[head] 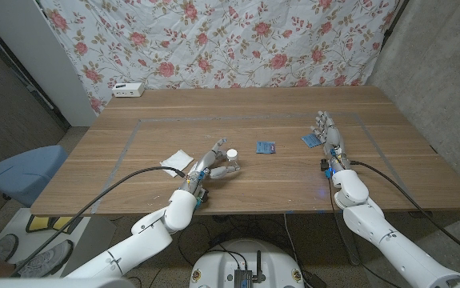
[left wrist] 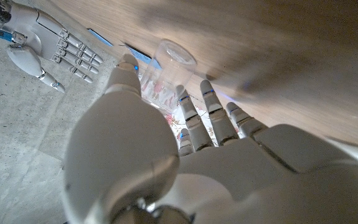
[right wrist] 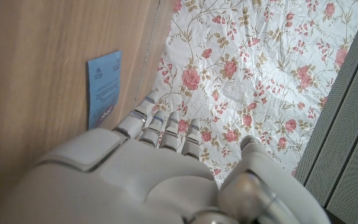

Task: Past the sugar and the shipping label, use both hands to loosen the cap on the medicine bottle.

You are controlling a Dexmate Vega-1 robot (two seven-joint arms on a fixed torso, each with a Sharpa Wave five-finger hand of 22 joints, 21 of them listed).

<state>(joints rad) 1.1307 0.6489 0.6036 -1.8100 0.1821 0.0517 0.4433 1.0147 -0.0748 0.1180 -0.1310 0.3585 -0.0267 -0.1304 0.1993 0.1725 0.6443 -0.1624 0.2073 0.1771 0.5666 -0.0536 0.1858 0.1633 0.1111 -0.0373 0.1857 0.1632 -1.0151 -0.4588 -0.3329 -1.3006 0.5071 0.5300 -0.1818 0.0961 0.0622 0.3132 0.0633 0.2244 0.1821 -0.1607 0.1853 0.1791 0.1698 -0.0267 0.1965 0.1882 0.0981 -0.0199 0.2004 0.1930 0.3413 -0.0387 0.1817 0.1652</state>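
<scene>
Bottle [head: 231, 160] standing upright mid-tabletop, cap up | left hand [head: 211, 166] closing around it from 8 o'clock, fingers cupping its body | right hand [head: 329, 138] waiting at 3 o'clock, well apart, fingers extended, holding nothing.

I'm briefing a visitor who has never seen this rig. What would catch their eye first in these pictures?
Probably the rose-patterned cloth hanging behind the wooden table. Next, the left hand at the table's middle, its fingers around a small clear medicine bottle with a white cap. The right hand stands apart by a blue packet, holding nothing.
</scene>
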